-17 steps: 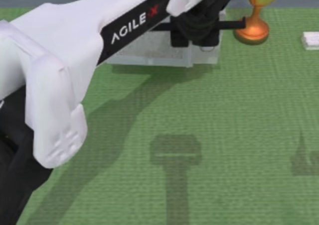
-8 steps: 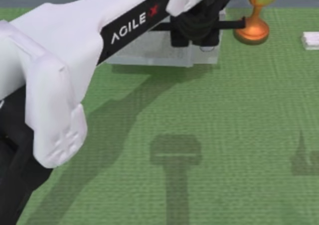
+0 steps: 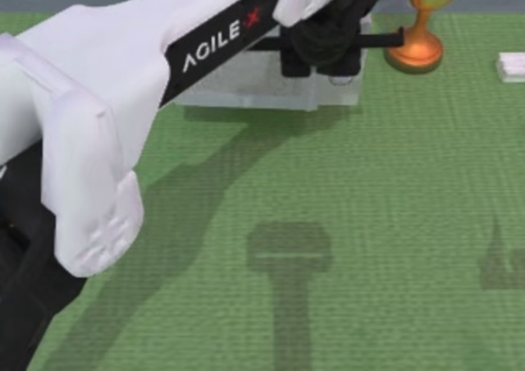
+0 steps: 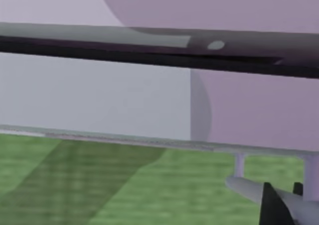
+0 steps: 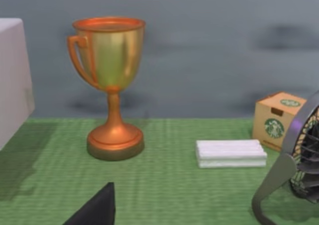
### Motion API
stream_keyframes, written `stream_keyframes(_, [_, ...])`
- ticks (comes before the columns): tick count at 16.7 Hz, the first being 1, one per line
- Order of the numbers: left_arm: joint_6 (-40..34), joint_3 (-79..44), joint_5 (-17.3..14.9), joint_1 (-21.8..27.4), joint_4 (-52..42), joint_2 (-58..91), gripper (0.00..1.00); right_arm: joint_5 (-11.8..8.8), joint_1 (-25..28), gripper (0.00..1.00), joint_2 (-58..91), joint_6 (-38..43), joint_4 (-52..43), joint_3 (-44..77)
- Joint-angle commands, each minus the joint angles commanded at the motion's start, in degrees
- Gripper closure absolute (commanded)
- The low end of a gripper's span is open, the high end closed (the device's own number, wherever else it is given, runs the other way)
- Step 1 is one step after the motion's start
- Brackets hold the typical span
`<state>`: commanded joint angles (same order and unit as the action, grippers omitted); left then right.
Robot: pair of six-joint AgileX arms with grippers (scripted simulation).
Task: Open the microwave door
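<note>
While left end effector [image 3: 340,38], finger state indiscernible, sits at microwave door [image 3: 246,84], pull handle outward along hinge arc.

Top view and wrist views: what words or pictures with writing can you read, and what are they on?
"AGILE" with a red X: on the black stripe of the white left arm, top view.
Round green logo on the small brown cardboard box, right wrist view: lettering too small to read.
Nothing else readable.

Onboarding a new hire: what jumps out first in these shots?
The left arm fills the top view's left, stretching to the microwave at the far edge, where its gripper sits. A gold trophy stands right of the microwave, with a white folded cloth farther right.
</note>
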<state>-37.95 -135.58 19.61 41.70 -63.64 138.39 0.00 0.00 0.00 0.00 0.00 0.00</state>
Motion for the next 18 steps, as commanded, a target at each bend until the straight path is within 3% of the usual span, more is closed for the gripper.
stream_keyframes(9, [2.71,7.77,-1.08,-0.01,4.33,-4.37,1.0,0.0,0.0,0.0,0.0,0.0,0.0,0.0])
stream_keyframes(18, [2.76,7.88,-1.1,0.0,4.38,-4.42,1.0,0.0,0.0,0.0,0.0,0.0,0.0,0.0])
